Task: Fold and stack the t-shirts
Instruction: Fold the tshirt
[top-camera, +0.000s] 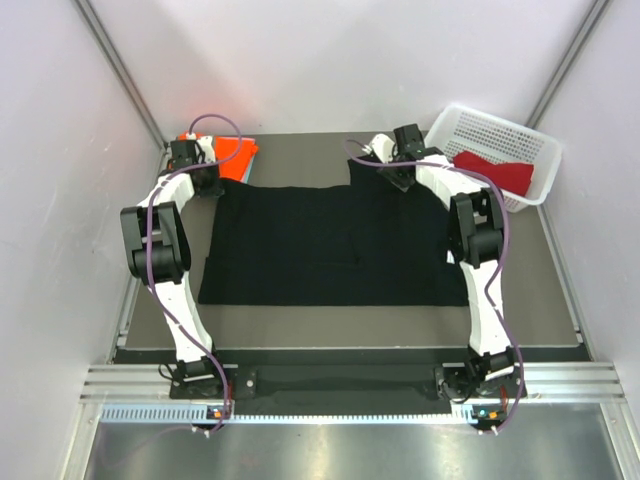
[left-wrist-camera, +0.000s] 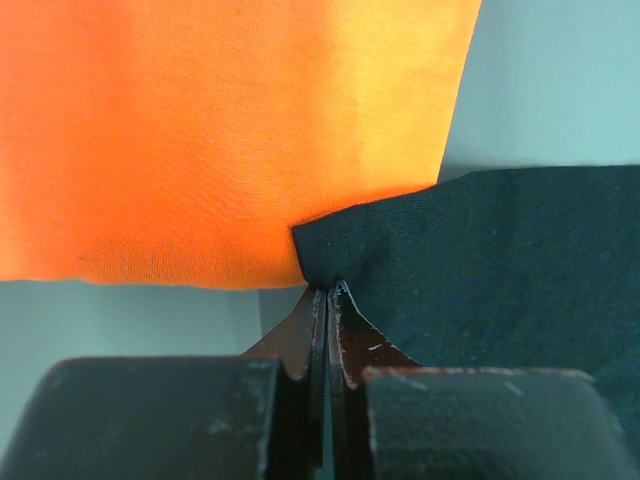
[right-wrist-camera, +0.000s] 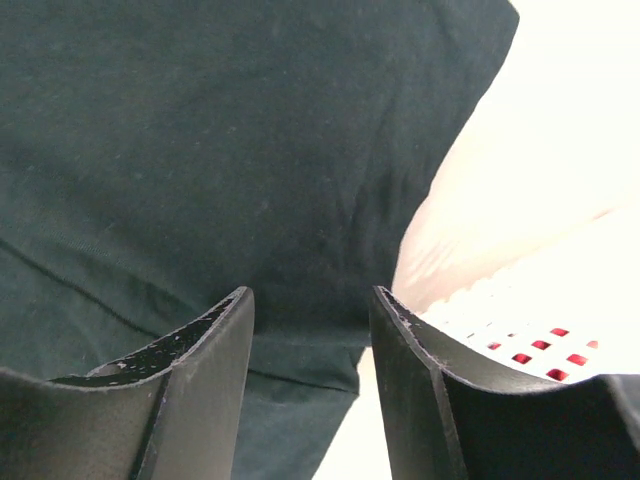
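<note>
Dark table (top-camera: 560, 300), black tee (top-camera: 330, 250) spread flat at centre, fold grasp half set
Left gripper (left-wrist-camera: 328, 290) clenched on its far-left corner beside orange tee (left-wrist-camera: 220, 130); right gripper (right-wrist-camera: 312, 300) gapes over the far-right corner, likely needs to clamp next

Ahead of the left gripper (left-wrist-camera: 328, 288) we see a plain orange t-shirt (left-wrist-camera: 220, 130); at its tips, a plain black t-shirt (left-wrist-camera: 480, 260). Beside the right gripper (right-wrist-camera: 310, 290), a white mesh basket (right-wrist-camera: 500, 315) shows apparently dark red cloth (right-wrist-camera: 522, 357).
</note>
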